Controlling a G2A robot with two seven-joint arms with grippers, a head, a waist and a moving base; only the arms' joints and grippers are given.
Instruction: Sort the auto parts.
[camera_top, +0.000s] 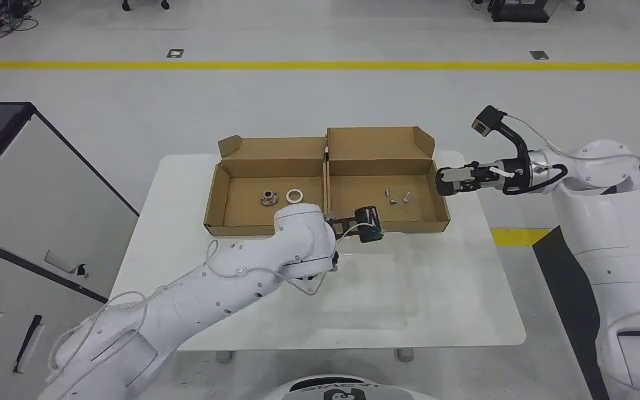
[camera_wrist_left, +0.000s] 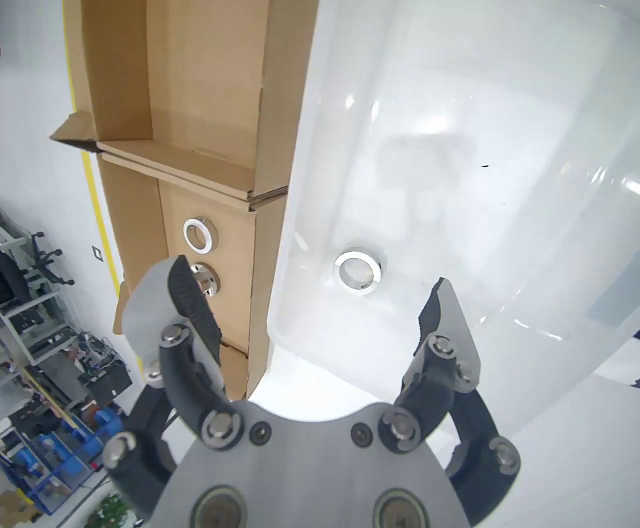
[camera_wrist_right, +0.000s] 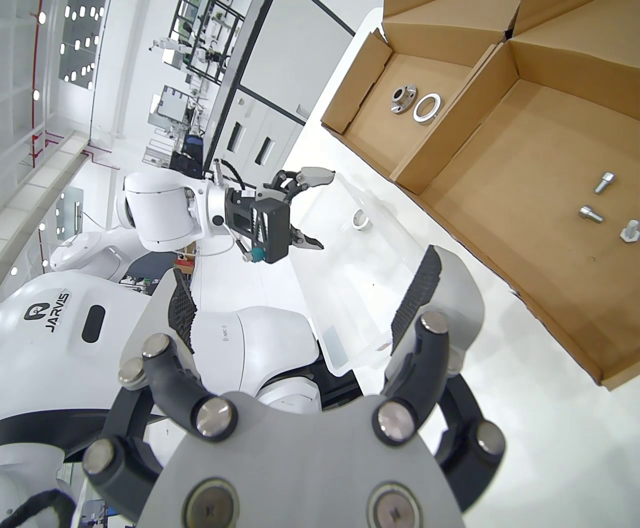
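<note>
Two open cardboard boxes stand side by side on the white table. The left box (camera_top: 215, 195) holds a metal flange (camera_top: 268, 196) and a white ring (camera_top: 296, 196). The right box (camera_top: 440, 205) holds several bolts (camera_top: 398, 196). Just in front of the boxes my left gripper (camera_wrist_left: 310, 290) hangs open over a clear plastic tray (camera_wrist_left: 450, 150). A second ring (camera_wrist_left: 357, 272) lies in that tray, just beyond the fingertips. My right gripper (camera_wrist_right: 305, 275) is open and holds nothing, by the right box's right wall (camera_top: 443, 181).
The clear tray (camera_wrist_right: 350, 300) lies on the table between the boxes' front walls and the table's near edge. A grey cabinet (camera_top: 50, 200) stands to the left of the table. Bare table surface (camera_top: 440, 300) lies to the front right.
</note>
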